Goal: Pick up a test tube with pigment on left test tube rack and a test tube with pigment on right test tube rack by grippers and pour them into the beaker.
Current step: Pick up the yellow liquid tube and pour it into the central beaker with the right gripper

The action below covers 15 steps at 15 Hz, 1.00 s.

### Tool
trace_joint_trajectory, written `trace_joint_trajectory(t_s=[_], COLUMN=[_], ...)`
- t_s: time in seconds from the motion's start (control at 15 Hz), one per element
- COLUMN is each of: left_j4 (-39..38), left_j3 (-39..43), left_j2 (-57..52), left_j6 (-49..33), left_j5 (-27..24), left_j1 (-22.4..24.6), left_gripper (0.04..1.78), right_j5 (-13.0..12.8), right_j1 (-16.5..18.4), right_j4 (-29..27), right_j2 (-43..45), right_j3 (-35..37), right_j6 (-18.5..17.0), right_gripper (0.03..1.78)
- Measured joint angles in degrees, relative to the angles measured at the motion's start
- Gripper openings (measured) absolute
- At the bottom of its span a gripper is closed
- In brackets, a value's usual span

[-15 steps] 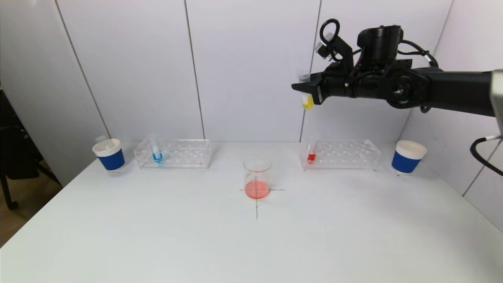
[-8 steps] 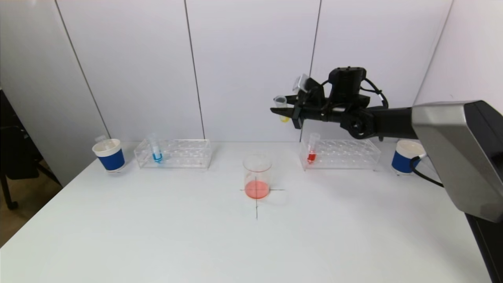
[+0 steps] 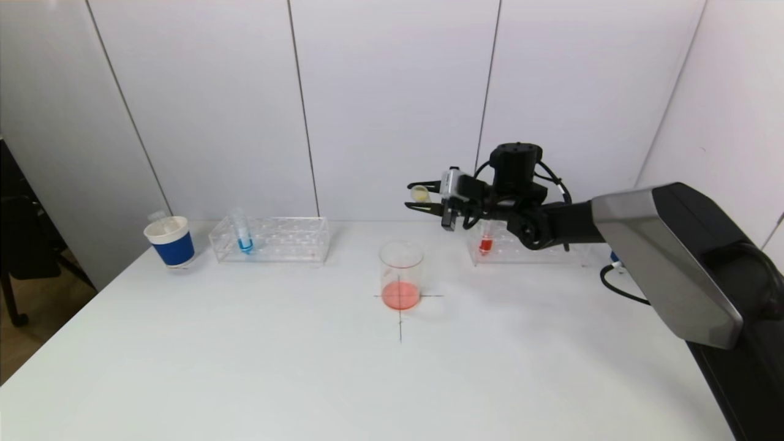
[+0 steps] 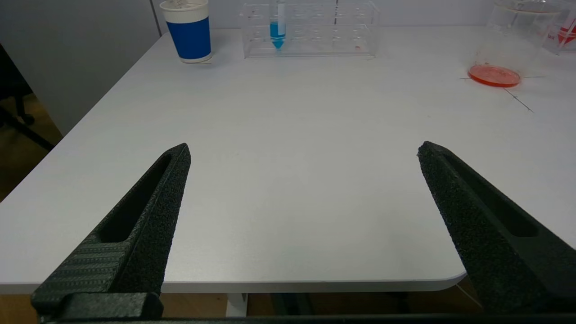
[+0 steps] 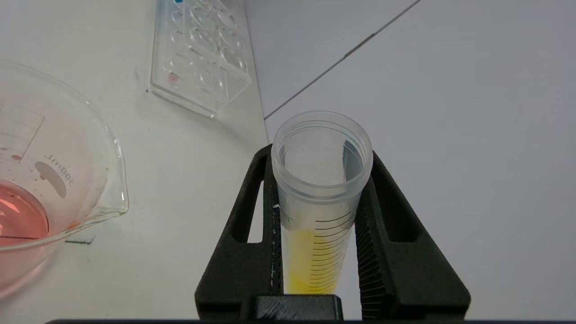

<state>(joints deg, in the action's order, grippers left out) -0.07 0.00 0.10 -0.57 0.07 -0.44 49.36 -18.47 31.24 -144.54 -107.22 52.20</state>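
My right gripper (image 3: 421, 201) is shut on a clear test tube with yellow pigment (image 3: 420, 194), held tilted on its side above and a little right of the glass beaker (image 3: 401, 275), which holds red liquid. In the right wrist view the yellow tube (image 5: 317, 211) sits between the fingers (image 5: 252, 211), its open mouth facing outward, the beaker (image 5: 54, 180) beside it. The left rack (image 3: 272, 239) holds a blue tube (image 3: 243, 233). The right rack (image 3: 527, 245) holds a red tube (image 3: 486, 240). My left gripper (image 4: 303, 150) is open and empty over the table's near left edge.
A blue-and-white paper cup (image 3: 169, 241) stands left of the left rack. A black cross (image 3: 400, 318) is marked on the white table (image 3: 392, 380) under the beaker. White wall panels close the back and right side. My right arm stretches across the right rack.
My right gripper has come down and moved left from high above the right rack to just above the beaker, tipping the yellow tube from upright to nearly horizontal.
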Motion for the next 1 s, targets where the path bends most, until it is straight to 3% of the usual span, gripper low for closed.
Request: trace_joint_trajectory(t_s=[0.4,0.67,1.0], left_j4=[0.0,0.0,0.0], left_j3=[0.0,0.0,0.0], left_j2=[0.0,0.0,0.0], left_j6=[0.02,-0.02,0.0], left_j5=[0.0,0.0,0.0], left_j1=[0.0,0.0,0.0], left_gripper=[1.76,1.76,1.76], right_j5=[0.0,-0.38,-0.79], right_j1=[-0.77,-1.97,-3.11], right_j4=[9.7,14.95,16.13], right_j2=[0.69,1.99,4.38], right_j3=[8.2,13.42,18.16], right_j6=[9.75,13.4,17.44], right_gripper=[0.52,0.52,0.52])
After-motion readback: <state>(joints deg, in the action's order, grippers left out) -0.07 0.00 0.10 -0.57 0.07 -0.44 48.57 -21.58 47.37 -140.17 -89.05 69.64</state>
